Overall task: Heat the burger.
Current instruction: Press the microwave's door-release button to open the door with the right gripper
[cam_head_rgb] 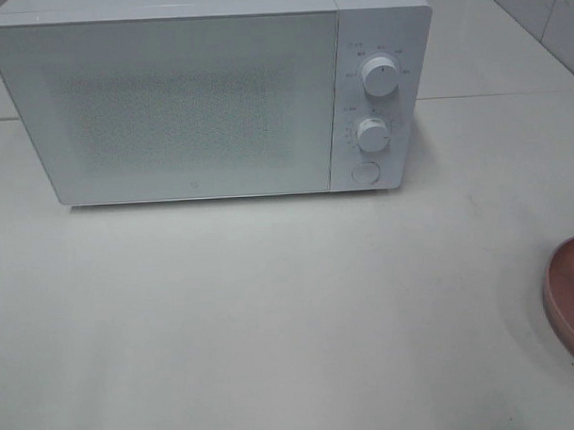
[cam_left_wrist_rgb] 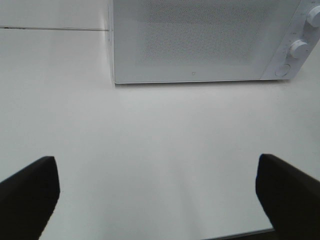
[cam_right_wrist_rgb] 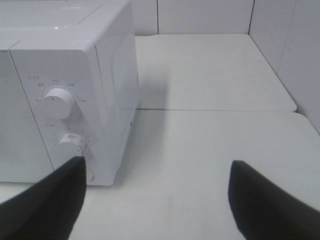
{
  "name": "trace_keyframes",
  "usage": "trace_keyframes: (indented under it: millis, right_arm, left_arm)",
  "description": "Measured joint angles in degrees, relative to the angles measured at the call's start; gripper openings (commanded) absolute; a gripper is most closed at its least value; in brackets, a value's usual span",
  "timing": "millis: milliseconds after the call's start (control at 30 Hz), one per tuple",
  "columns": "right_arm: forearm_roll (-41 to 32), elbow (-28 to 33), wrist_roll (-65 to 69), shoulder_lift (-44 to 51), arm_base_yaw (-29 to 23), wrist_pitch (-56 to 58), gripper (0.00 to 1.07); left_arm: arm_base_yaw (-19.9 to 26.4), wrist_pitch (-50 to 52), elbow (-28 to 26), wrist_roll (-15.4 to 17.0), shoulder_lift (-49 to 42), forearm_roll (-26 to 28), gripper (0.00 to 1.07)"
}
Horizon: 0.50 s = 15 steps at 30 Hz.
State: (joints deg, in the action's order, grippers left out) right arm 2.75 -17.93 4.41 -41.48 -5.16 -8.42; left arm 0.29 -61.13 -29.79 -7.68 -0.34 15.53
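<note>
Left claw [cam_left_wrist_rgb: 156,167] is hovering over the bare white tabletop [cam_left_wrist_rgb: 150,130]. Its two dark fingers [cam_left_wrist_rgb: 30,197] are standing wide apart and are gripping nothing. Ahead of it a white microwave [cam_left_wrist_rgb: 200,40] is sitting on the tabletop, well apart from the fingertips. The microwave's door [cam_left_wrist_rgb: 195,35] is shut, and the speckled window is facing this claw. The control panel is lying off toward my right claw's side.

My right claw [cam_right_wrist_rgb: 157,167] is also standing open, with both dark fingers [cam_right_wrist_rgb: 265,205] spread and only tabletop showing between them. It is hanging high above the tabletop, in front of the microwave's control-panel corner, and is looking along the oven's plain side wall [cam_right_wrist_rgb: 117,75] toward the pale tiled wall [cam_right_wrist_rgb: 205,17] beyond. On the panel, the upper knob [cam_right_wrist_rgb: 58,102] is sitting above the lower knob [cam_right_wrist_rgb: 71,144]. In the wrist view, the finger nearer the oven is cutting across the round button at the foot of the panel, and I cannot tell how close it really is.

From the high camera, the rim of a pink round plate [cam_head_rgb: 571,295] is showing at the edge of the tabletop on my right claw's side, nearer to me than the microwave. Neither claw is reaching it.

I cannot tell where the burger is, since none of my views is showing it.
</note>
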Motion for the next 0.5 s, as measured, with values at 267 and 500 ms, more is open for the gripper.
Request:
trace_keyframes:
  millis: [267, 500]
  right_arm:
    - [0.1, 0.2, 0.0, -9.5, 0.0, -13.3, 0.74]
    - [0.0, 0.2, -1.9, -18.4, 0.0, -22.5, 0.74]
  left_arm:
    - [0.0, 0.0, 0.0, 0.0, 0.0, 0.0, 1.0]
    - [0.0, 0.0, 0.0, 0.0, 0.0, 0.0, 1.0]
